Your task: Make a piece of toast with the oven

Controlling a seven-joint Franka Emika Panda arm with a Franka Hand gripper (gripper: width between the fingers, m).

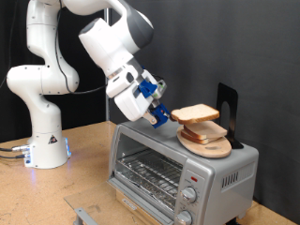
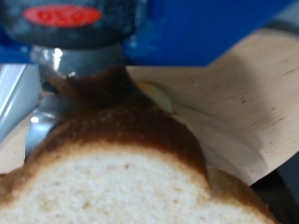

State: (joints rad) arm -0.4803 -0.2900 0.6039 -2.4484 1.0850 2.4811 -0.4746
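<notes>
At the exterior view's left stands the white robot arm [image 1: 47, 84] on the wooden bench [image 1: 84, 178]; its blue-fingered gripper [image 1: 161, 114] holds an OXO tool whose metal tips grip the edge of a pale, tan-crusted slice of bread [image 1: 196, 113]; that slice hangs just above other slices on a round wooden board [image 1: 208, 146], atop the boxy silver toaster oven [image 1: 178, 169], door open.

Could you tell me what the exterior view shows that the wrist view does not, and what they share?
Only the exterior view shows the whole scene: the arm, the oven with its door open and rack bare, and the claw at the edge of the bread stack on the oven's top. Only the wrist view shows, close up, the OXO tool's metal tip meeting the crust. Both show the slice and the wooden board under it.
</notes>
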